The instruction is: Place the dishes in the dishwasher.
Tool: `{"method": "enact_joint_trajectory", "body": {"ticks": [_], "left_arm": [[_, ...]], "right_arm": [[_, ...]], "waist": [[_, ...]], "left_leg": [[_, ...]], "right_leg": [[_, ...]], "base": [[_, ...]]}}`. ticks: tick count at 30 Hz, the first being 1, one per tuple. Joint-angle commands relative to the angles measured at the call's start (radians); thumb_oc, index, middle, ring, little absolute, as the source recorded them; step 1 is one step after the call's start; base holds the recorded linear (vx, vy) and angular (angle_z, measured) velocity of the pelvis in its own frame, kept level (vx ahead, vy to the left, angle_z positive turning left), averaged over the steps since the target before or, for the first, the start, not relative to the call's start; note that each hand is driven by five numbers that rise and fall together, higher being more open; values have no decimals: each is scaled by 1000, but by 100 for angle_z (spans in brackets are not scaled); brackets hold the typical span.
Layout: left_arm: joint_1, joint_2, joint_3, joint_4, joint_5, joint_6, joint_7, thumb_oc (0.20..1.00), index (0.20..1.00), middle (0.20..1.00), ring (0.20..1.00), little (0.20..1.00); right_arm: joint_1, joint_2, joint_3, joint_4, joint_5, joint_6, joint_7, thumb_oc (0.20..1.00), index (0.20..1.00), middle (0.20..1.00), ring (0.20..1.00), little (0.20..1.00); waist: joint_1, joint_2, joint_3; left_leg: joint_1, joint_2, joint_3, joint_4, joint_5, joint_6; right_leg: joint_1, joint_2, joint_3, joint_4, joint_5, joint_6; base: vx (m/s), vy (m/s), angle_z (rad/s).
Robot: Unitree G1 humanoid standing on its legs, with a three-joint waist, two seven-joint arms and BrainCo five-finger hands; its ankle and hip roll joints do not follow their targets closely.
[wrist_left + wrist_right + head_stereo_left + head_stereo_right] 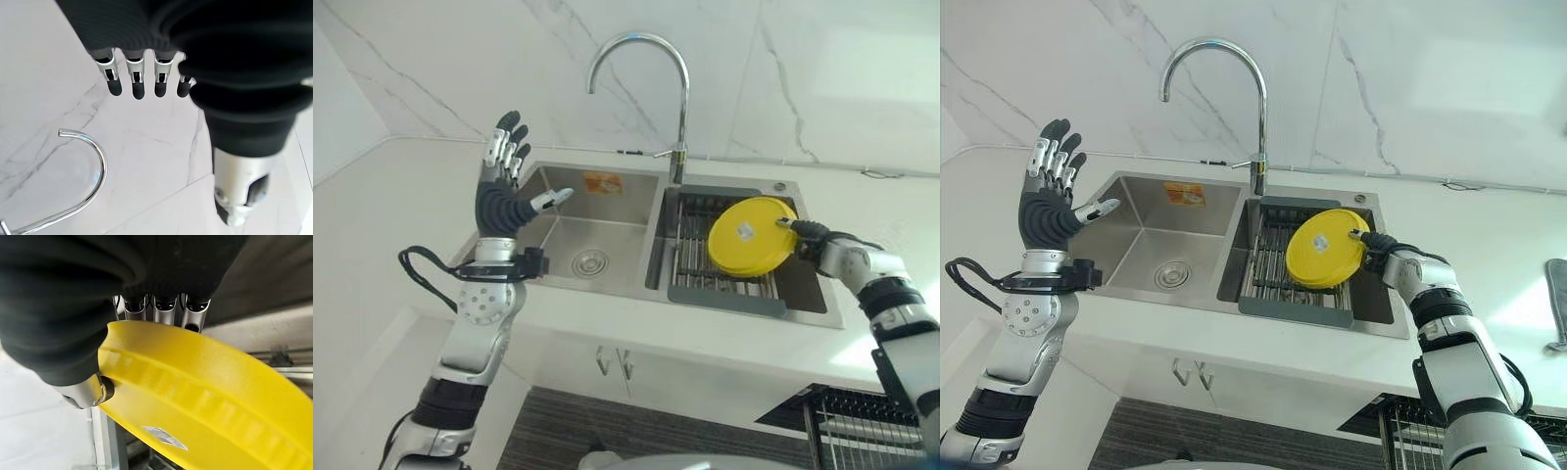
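Yellow plate [750,235]: tilted on edge over the drying rack [705,279] in the sink [597,220], at 5 o'clock of the faucet [641,59].
Right hand [1378,247]: pinching the plate's rim.
Left hand [504,186]: raised, fingers spread, holding nothing.
Progress: early; plate gripped, not yet in the dishwasher rack [862,426] at 5 o'clock.

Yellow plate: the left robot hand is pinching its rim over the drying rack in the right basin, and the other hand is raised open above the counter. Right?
Not quite. The right robot hand pinches the yellow plate by its rim, as the right wrist view shows. The plate is over the drying rack in the right basin. The left robot hand is the one raised open.
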Motion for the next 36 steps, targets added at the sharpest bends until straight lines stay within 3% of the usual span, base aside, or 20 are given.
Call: {"method": "enact_joint_trajectory", "body": {"ticks": [1, 7, 14, 20, 23, 24, 26, 28, 30, 32, 33, 36], "left_arm": [[-71, 51, -39, 0, -18, -39, 2, 1000, 1000, 1000, 1000, 1000], [-59, 45, -49, -4, -10, -50, 1, 1000, 1000, 1000, 1000, 1000], [-4, 47, -20, -23, -11, -67, -27, 1000, 1000, 1000, 1000, 1000], [65, 31, 26, -47, 8, -78, -33, 1000, 1000, 1000, 1000, 1000], [100, 0, 43, -73, 18, -95, -26, 1000, 1000, 1000, 1000, 1000], [104, -8, 42, -76, 19, -105, -27, 1000, 1000, 1000, 1000, 1000], [124, -23, 51, -94, 34, -147, -20, 1000, 1000, 1000, 1000, 1000], [118, -23, 50, -107, 56, -158, 1, 1000, 1000, 1000, 1000, 1000], [84, -15, 39, -110, 68, -151, 0, 1000, 1000, 1000, 1000, 1000], [79, -11, 39, -109, 65, -146, -2, 1000, 1000, 1000, 1000, 1000], [70, -22, 40, -120, 86, -133, -23, 1000, 1000, 1000, 1000, 1000], [66, -28, 44, -142, 107, -114, -45, 1000, 1000, 1000, 1000, 1000]], "right_arm": [[-87, -20, -2, -34, 62, -96, -5, 200, 200, 200, 200, 200], [-43, 9, -33, -102, 108, -180, -49, 200, 200, 200, 200, 200], [67, 44, -106, -353, 111, -272, -109, 200, 200, 200, 200, 200], [201, 58, -191, -687, 65, -275, -160, 200, 200, 200, 200, 200], [286, 52, -254, -853, 31, -277, -166, 200, 200, 200, 200, 200], [301, 47, -266, -880, 25, -282, -168, 200, 200, 200, 200, 200], [328, 20, -303, -930, 7, -328, -156, 200, 200, 200, 200, 200], [348, 7, -327, -960, -2, -358, -153, 200, 200, 200, 200, 200], [392, 23, -365, -1007, -9, -414, -188, 200, 200, 200, 200, 200], [411, 29, -378, -1028, -2, -417, -190, 200, 200, 200, 200, 200], [517, 73, -444, -1128, -3, -444, -194, 200, 200, 200, 200, 200], [622, 133, -496, -1191, -32, -466, -159, 200, 200, 200, 200, 200]], "waist": [[29, -43, -13], [23, -38, -11], [-3, -32, -8], [-45, -28, -4], [-73, -23, 7], [-75, -25, 11], [-83, -40, 28], [-89, -46, 37], [-105, -43, 46], [-111, -44, 50], [-137, -52, 63], [-170, -66, 85]], "left_leg": [[18, 79, 29, -2, -10, -52], [20, 78, 32, -2, -12, -51], [29, 90, 60, -2, -8, -52], [35, 109, 99, -2, 5, -59], [22, 118, 97, 2, 55, -67], [19, 106, 77, 11, 53, -62], [-2, -2, -8, 125, -76, -18], [-25, -67, -36, 186, -154, 12], [-10, -107, -47, 138, -182, 41], [0, -117, -48, 129, -187, 52], [22, -160, -58, 98, -193, 79], [69, -207, -46, 33, -207, 96]], "right_leg": [[29, -70, -15, 0, -78, 21], [29, -70, -13, 0, -77, 21], [20, -62, 0, 0, -75, 17], [-2, -36, 37, 0, -82, 1], [-25, -10, 81, 0, -89, -10], [-32, -5, 94, 0, -90, -13], [-54, -9, 160, 0, -88, -14], [-61, -23, 194, 0, -80, -5], [-79, -53, 227, 0, -52, 33], [-85, -66, 238, 0, -38, 48], [-122, -118, 271, 14, 29, 76], [-197, -179, 259, 68, 143, 98]], "base": [[0, 0, 0], [1, -5, 0], [-5, -102, 0], [-25, -162, -4], [-67, -21, -21], [-116, 92, -15], [-111, 201, -25], [-76, 334, -48], [-36, 478, -29], [14, 367, -16], [7, 517, -12], [34, 525, -12]]}}
